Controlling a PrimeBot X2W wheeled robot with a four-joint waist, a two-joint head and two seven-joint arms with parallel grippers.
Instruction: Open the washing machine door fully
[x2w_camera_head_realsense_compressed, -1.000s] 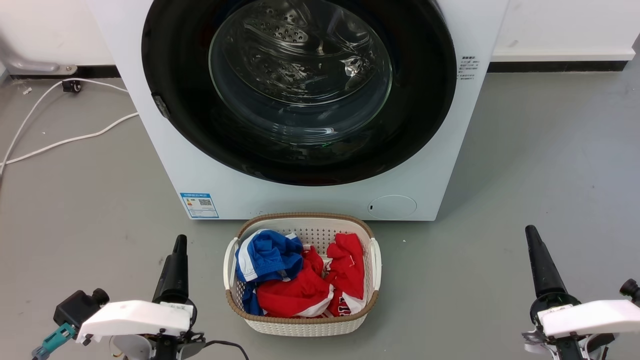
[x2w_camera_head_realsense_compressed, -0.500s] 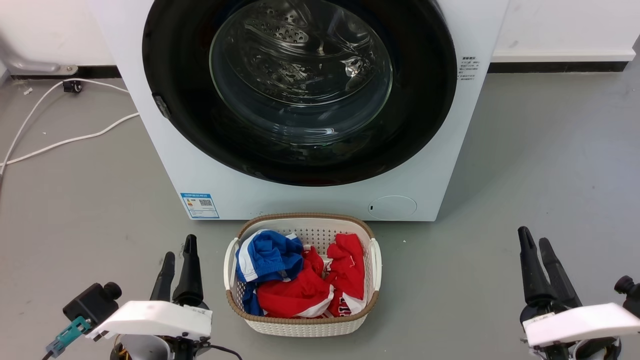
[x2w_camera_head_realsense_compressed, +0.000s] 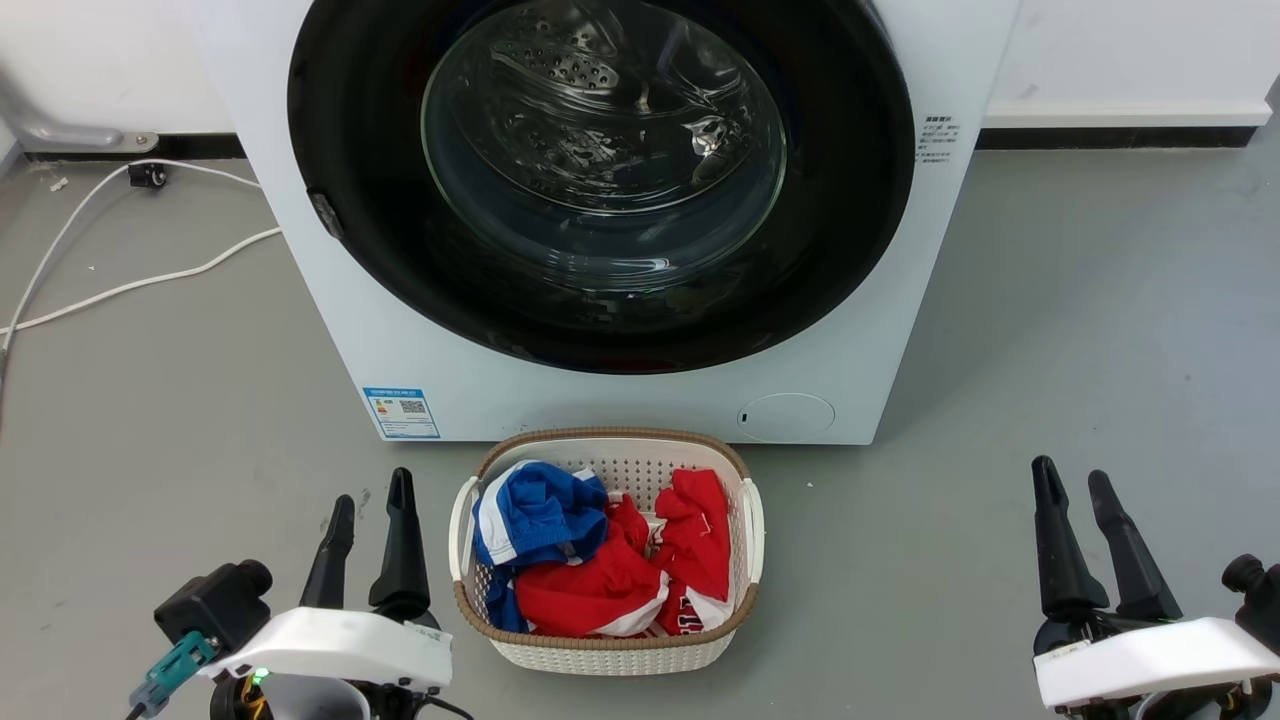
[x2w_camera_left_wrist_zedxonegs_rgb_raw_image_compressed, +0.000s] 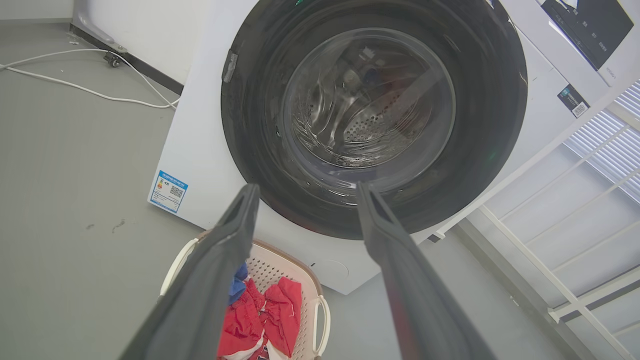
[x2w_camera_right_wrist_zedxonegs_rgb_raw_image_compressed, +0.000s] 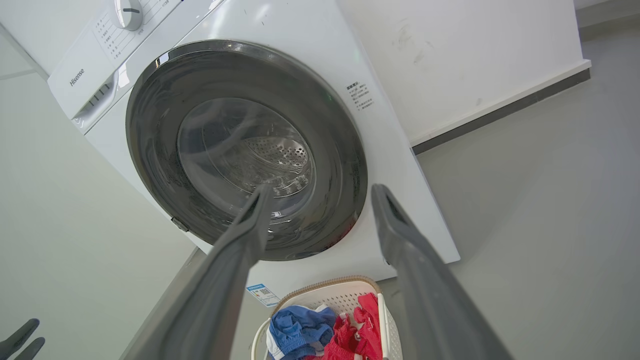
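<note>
The washing machine door (x2w_camera_head_realsense_compressed: 600, 180) sits shut, flush against the front of the white washing machine (x2w_camera_head_realsense_compressed: 900, 300). Its glossy black ring spans nearly the machine's width, and the steel drum shows through the glass bowl; it looks just as it did a second ago. A small latch tab (x2w_camera_head_realsense_compressed: 322, 212) sits on the door's rim at the machine's left side. Below the door, low on the machine's front, are a small round white flap (x2w_camera_head_realsense_compressed: 786, 415) and a blue label (x2w_camera_head_realsense_compressed: 401, 412). Just in front of the machine a woven-rimmed laundry basket (x2w_camera_head_realsense_compressed: 610, 436) stands on the grey floor, holding red and blue clothes (x2w_camera_head_realsense_compressed: 590, 585). A white cable (x2w_camera_head_realsense_compressed: 150, 275) trails over the floor to the machine's left. The left end effector (x2w_camera_head_realsense_compressed: 372, 486) hovers in front of the machine, left of the basket and well short of the door. Its fingers are spread, as they were a second ago and half a second ago, though the hand has turned. The right end effector (x2w_camera_head_realsense_compressed: 1070, 470), further out to the machine's right, has likewise turned with its fingers spread and touches nothing.
</note>
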